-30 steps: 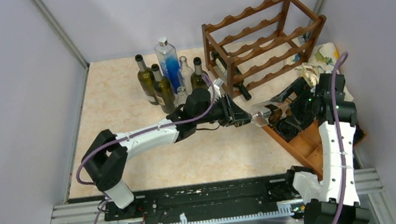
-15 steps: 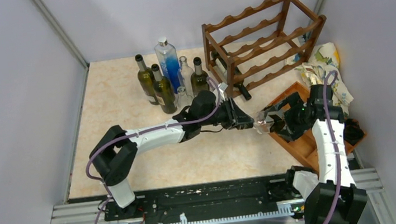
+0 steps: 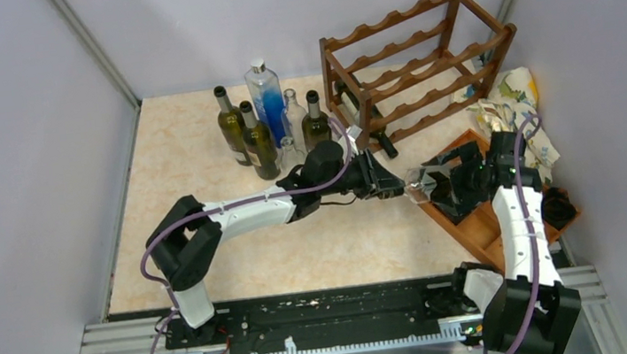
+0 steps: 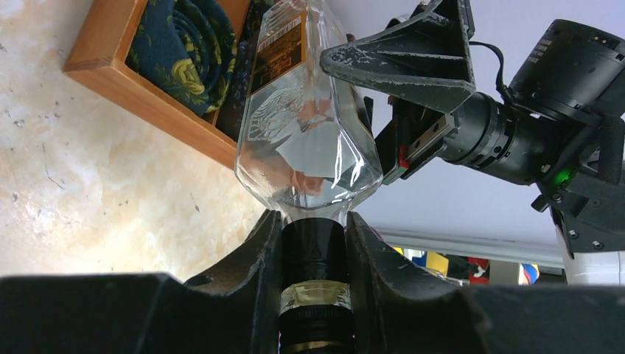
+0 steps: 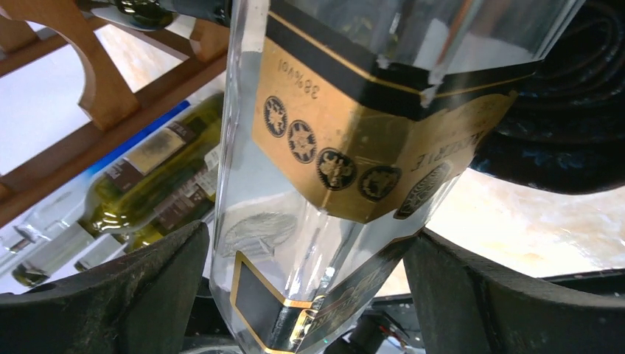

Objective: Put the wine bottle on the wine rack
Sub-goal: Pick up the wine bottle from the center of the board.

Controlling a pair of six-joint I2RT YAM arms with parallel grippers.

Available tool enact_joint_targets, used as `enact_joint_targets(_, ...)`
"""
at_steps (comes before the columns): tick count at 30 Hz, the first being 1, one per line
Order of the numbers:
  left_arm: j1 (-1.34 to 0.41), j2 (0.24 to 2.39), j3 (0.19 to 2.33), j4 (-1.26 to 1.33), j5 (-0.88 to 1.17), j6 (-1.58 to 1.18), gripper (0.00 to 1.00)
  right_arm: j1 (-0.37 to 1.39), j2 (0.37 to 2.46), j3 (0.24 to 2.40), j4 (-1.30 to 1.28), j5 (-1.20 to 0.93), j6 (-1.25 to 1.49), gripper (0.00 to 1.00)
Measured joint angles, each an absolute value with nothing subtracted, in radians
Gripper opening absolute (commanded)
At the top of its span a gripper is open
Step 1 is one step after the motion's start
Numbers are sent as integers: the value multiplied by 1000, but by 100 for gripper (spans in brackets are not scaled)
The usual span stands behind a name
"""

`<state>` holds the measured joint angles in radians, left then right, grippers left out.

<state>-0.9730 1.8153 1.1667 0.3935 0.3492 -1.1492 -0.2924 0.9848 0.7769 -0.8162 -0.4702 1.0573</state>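
Since a second ago, the right arm has been lowered, and the left arm has been stretched slightly farther right. The wine bottle (image 4: 302, 140) is held off the worktop (image 3: 202, 172) between both grippers. Its black neck is clamped tightly between the fingers of the left gripper (image 4: 313, 225), while its body lies between the widely spread fingers of the right gripper (image 5: 306, 243); whether those fingers press the glass cannot be told. The bottle is kept roughly level, neck towards the left arm, over the near-left corner of the wooden compartment tray (image 3: 476, 228) and just in front of the wine rack (image 3: 399, 16), on which it has not been placed. Clear, faceted glass is shown, with angular shoulders, an embossed emblem, a gold-and-black label marked "38%vol" and a gold band at the neck. The left arm is extended long and low across the worktop towards the right. The right arm is raised nearly upright from its base, with the wrist bent leftwards to the bottle. Rolled dark floral fabric (image 4: 180, 51) is seen in the tray.
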Motion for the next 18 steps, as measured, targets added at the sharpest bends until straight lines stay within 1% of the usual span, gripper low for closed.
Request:
enact_joint_targets(6,-974,1815,1167,426,307,-1148,0,-293,998,774,-754,-480,1129,98)
enact_joint_targets(18,-990,1815,1167,546,191,-1230,0,-293,1003,774,-529,-501,1259,90)
